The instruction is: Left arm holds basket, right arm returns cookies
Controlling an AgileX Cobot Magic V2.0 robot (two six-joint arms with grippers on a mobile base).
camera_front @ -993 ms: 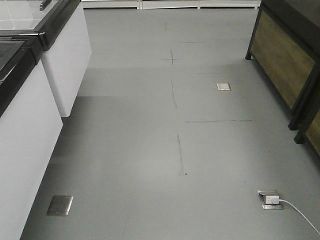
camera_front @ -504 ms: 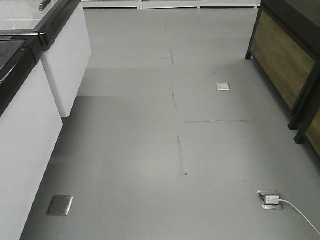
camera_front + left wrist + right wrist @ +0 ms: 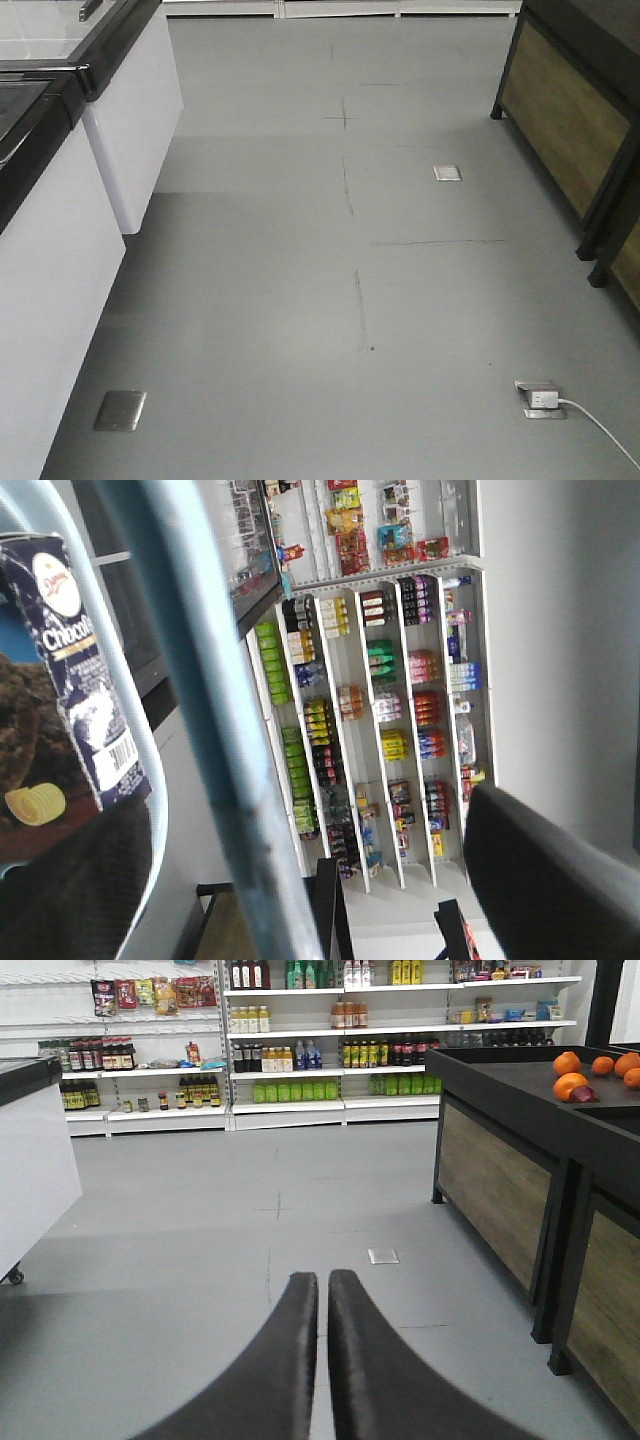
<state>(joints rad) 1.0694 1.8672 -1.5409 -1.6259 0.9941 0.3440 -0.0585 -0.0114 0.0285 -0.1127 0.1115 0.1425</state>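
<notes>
In the left wrist view the pale blue basket's handle (image 3: 215,730) runs close across the frame, between the two black fingers of my left gripper (image 3: 300,880). The jaws stand wide apart, and I cannot see them touching the handle. The basket's rim (image 3: 135,730) curves at the left. The cookies (image 3: 70,680), a navy box with a cookie photo and a barcode, stand inside it. In the right wrist view my right gripper (image 3: 322,1285) is shut and empty, held above the grey floor. Neither arm shows in the front view.
Store shelves (image 3: 300,1050) stocked with bottles line the far wall. A black and wood produce stand (image 3: 520,1150) with oranges is at the right, also in the front view (image 3: 575,120). White counters (image 3: 90,200) are at the left. A floor socket with a white cable (image 3: 545,400) is at the front right.
</notes>
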